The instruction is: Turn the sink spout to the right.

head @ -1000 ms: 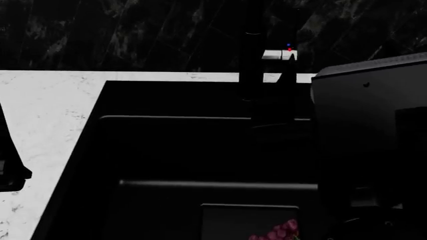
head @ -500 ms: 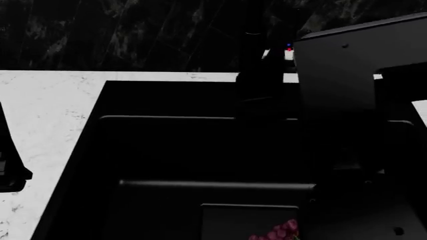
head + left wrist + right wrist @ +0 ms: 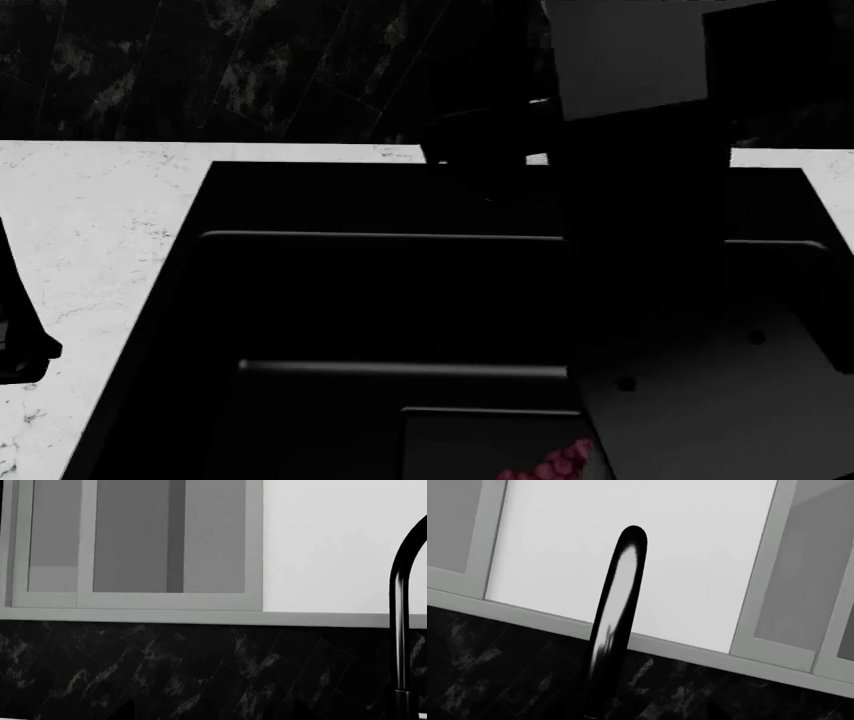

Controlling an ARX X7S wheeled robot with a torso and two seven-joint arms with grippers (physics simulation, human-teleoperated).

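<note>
Glossy black tube: the sink spout (image 3: 617, 620) rises close before the right wrist camera, against the white wall panel (image 3: 640, 555); also visible in left wrist view (image 3: 400, 630).
Sink (image 3: 374, 300): black basin in white marbled counter (image 3: 94, 240).
Right arm (image 3: 667, 250): covers the back rim, where the spout stands.
Right gripper: opening and hold cannot be told.
Left gripper: fingers not shown.
Basin floor: pink object (image 3: 554, 465).

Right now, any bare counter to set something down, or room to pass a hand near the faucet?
Bare white counter left of the sink, between its rim and the dark backsplash. Crowded at the back right: the right arm covers the sink spout area and the counter there.
</note>
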